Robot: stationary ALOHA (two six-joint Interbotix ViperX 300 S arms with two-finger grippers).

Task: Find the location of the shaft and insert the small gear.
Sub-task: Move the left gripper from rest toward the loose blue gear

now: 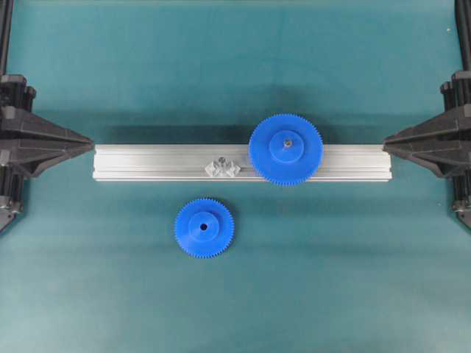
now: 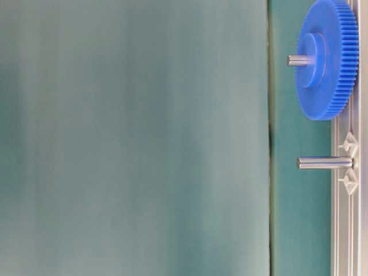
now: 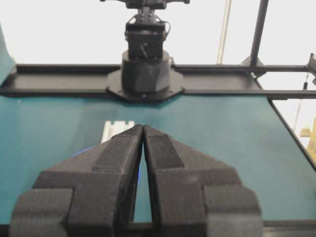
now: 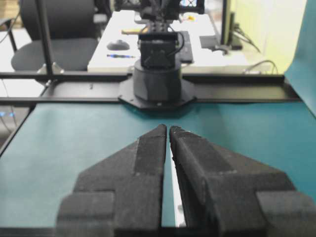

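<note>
From overhead we see an aluminium rail (image 1: pixel 147 162) lying crosswise on the teal tabletop (image 1: pixel 221 66), its ends pointing toward the two arms. Our left gripper (image 1: pixel 90 140) sits at the left end of the rail and our right gripper (image 1: pixel 385 141) at the right end, each with its tip just beside the rail end; we cannot tell from this view whether they touch it. In the left wrist view the black padded fingers (image 3: pixel 118 158) of the left gripper meet at their tips with only a thin slit between them further back, and nothing is between them. The right wrist view shows much the same for the right gripper: its fingers (image 4: pixel 148 158) are drawn together with a narrow gap, holding nothing. The small gear (image 1: pixel 204 228) lies flat on the tabletop just in front of the rail, left of centre, hub up with its dark centre hole showing, apart from both grippers. The shaft (image 1: pixel 221 167) stands on the rail near its middle, in a clear faceted mount; in the table-level view it shows as a bare metal pin (image 2: pixel 325 163) sticking out from the rail. To the right of it the larger blue gear (image 1: pixel 285 148) sits on the rail, with a grey pin at its centre.
</note>
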